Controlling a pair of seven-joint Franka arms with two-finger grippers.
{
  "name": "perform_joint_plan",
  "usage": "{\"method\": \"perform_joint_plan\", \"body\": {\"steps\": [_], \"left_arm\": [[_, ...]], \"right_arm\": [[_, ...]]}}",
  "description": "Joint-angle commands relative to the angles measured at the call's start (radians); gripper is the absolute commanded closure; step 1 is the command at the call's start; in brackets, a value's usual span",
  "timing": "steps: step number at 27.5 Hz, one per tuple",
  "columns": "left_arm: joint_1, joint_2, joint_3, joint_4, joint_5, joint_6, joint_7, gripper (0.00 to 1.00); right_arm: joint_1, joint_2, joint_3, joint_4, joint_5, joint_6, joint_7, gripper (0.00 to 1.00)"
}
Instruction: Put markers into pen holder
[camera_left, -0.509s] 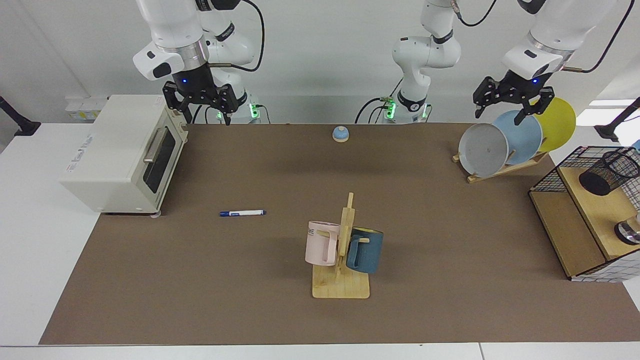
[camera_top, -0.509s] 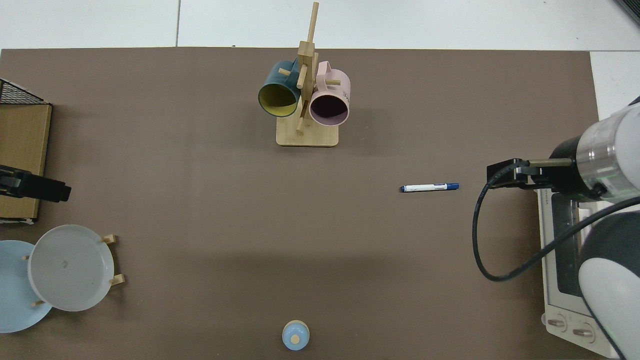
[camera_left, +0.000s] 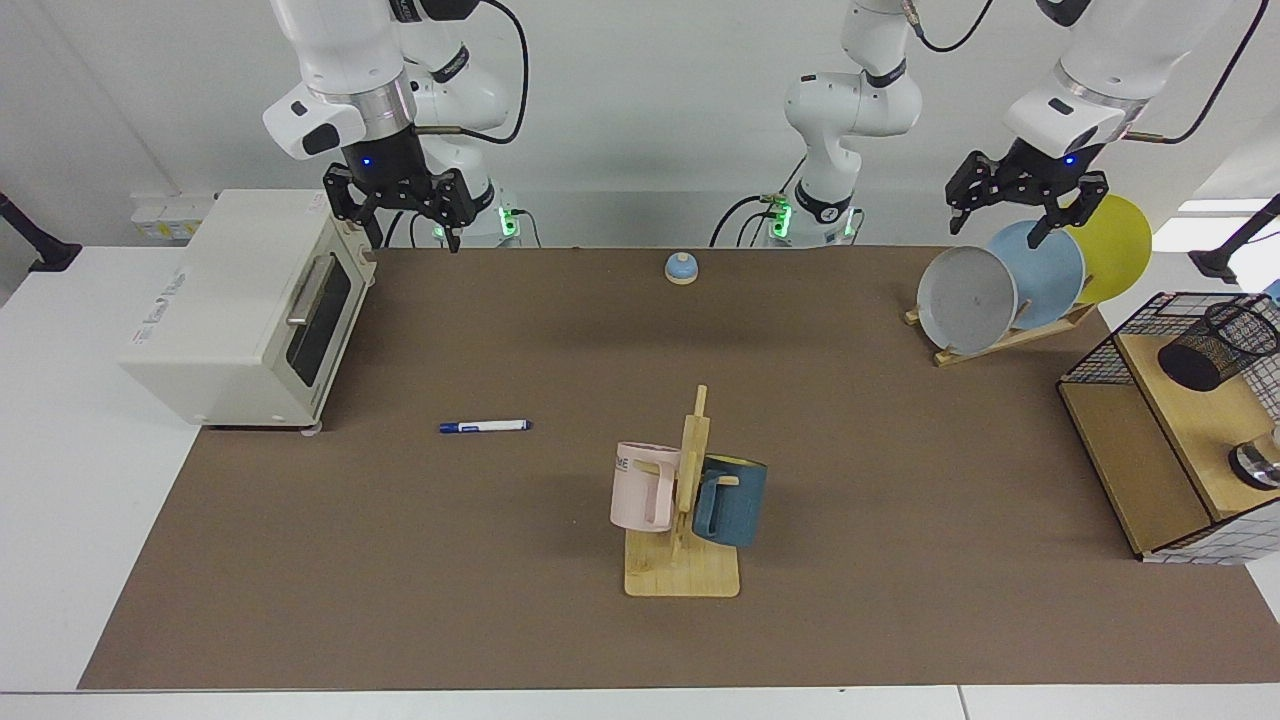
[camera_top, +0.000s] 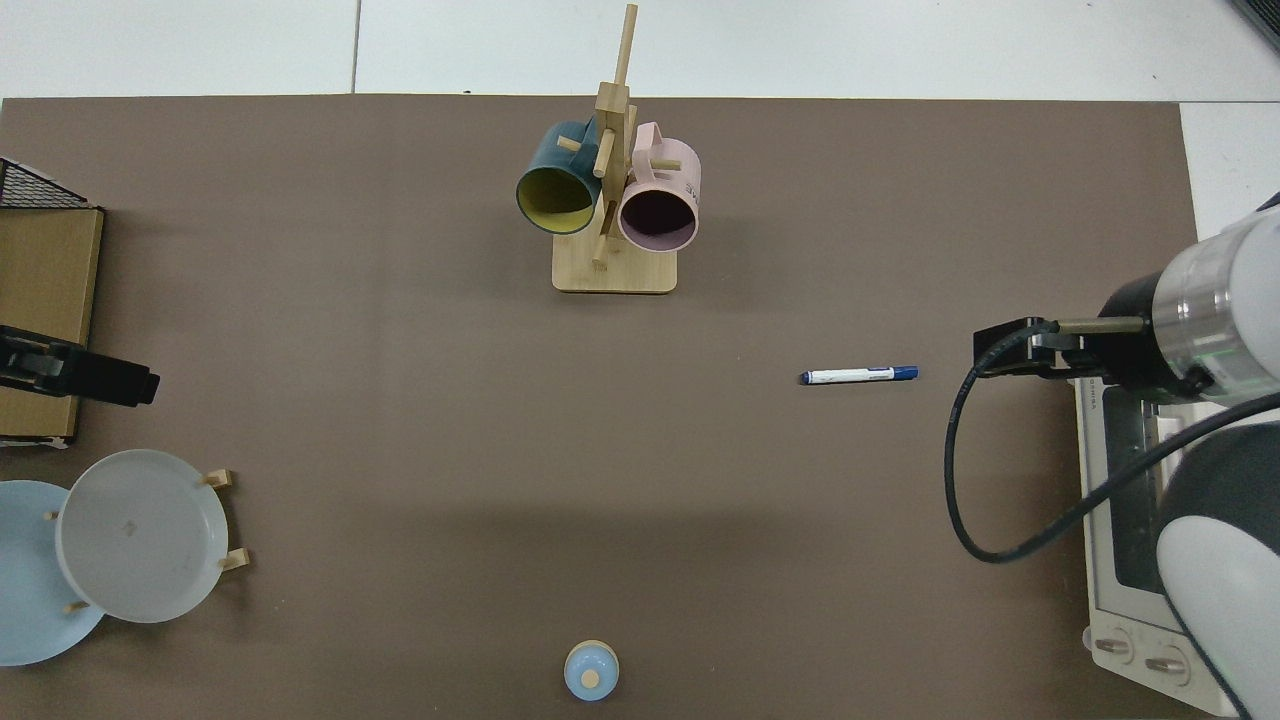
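- Facing view first: my right gripper (camera_left: 403, 215) hangs up in the air at the back corner of the table, just above the top edge of the white toaster oven (camera_left: 240, 310). Fingers are spread wide and there's nothing between them.
- My left gripper (camera_left: 1010, 212) is over on the other side, hovering above the plate rack (camera_left: 1010, 335) with its grey, blue and yellow plates. Fingers spread apart here too, holding nothing.
- The marker (camera_left: 485, 426) lies flat on the brown mat (camera_left: 500, 600), out in the open in front of the toaster oven, well apart from both my grippers. The dark blue cap points toward the oven.
- The pen holder (camera_left: 1215, 345) sits way off at the far side, standing upright on the upper wooden shelf of the wire rack (camera_left: 1140, 470). Marker and holder are nearly the whole table apart.
- Mid-table there's a wooden mug tree (camera_left: 685, 520) with a pink mug and a dark blue mug hanging on it, plus a little blue bell (camera_left: 681, 267) near the back edge.
- Top view now: the marker (camera_top: 858, 375) lies on the mat, between the mug tree (camera_top: 612, 200) and the toaster oven (camera_top: 1130, 500).
- My right arm's wrist pokes in above the oven, with a black cable looping down; I can't see the fingers from here.
- A black bit of my left arm shows at the opposite edge, next to the wire rack (camera_top: 40, 320) and above the grey plate; can't tell anything about the fingers there.
- Pen holder is out of frame in this one.
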Motion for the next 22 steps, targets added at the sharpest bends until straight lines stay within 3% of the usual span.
{"method": "perform_joint_plan", "body": {"steps": [1,5,9,13,18,22], "left_arm": [[-0.003,-0.023,0.002,-0.021,-0.005,-0.010,-0.012,0.00],[-0.001,-0.023,0.002,-0.022,-0.005,-0.013,-0.012,0.00],[-0.001,-0.023,0.002,-0.021,-0.005,-0.012,-0.013,0.00],[-0.001,-0.023,0.002,-0.021,-0.005,-0.012,-0.012,0.00],[0.003,-0.023,0.002,-0.022,-0.005,-0.010,-0.012,0.00],[0.006,-0.023,0.002,-0.022,-0.005,-0.012,-0.012,0.00]], "right_arm": [[-0.012,-0.012,0.011,-0.012,0.005,0.024,0.019,0.00],[-0.022,-0.015,0.012,-0.023,0.039,0.050,0.087,0.00],[-0.021,-0.005,0.011,-0.038,0.077,0.088,0.317,0.00],[-0.013,0.001,0.012,-0.066,0.080,0.174,0.550,0.00],[0.022,0.017,0.012,-0.090,0.082,0.194,0.837,0.01],[0.017,0.047,0.012,-0.099,0.080,0.186,0.954,0.01]]}}
